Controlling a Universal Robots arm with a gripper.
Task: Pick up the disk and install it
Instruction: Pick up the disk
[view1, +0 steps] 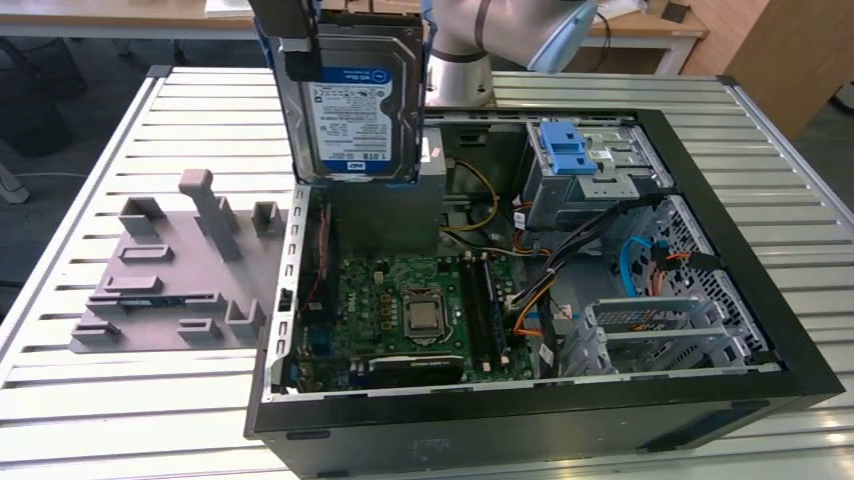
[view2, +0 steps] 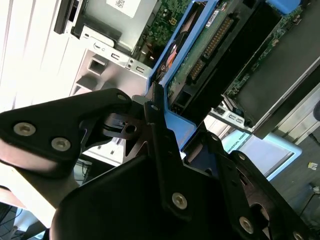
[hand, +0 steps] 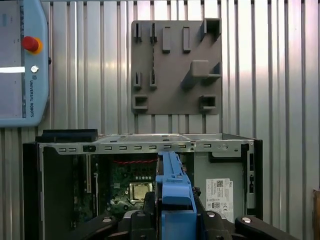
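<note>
— Where is the disk?
— The disk (view1: 355, 100) hangs upright in the air. It is above the far corner of the open computer case (view1: 747, 300) on the exterior view's left, and it touches nothing inside the case.

— What carries it?
— The gripper (view2: 182, 127) does, clenched on the disk. In the second wrist view its black fingers (view2: 159, 125) press on the blue rail (view2: 172, 122) from both sides. In the first wrist view the edge of that rail rises from between them.

— How does the disk look?
— It is a flat silver-metal rectangle. Its white label (view1: 344, 125), with a blue band across the top, faces the exterior camera. Blue plastic rails run along its edges. The second wrist view shows the other face, a green circuit board with a row of connector pins.

— And underneath?
— The case lies on its side on the slatted metal tabletop (view1: 174, 110). The motherboard (view1: 387, 290) is exposed, with the processor (view1: 424, 315) near its middle. A blue ribbed latch piece (view1: 574, 150) sits on the drive cage near the case's far wall. A grey fixture plate (view1: 160, 270) with raised blocks lies on the tabletop just beside the case, toward the table edge on the exterior view's left.
</note>
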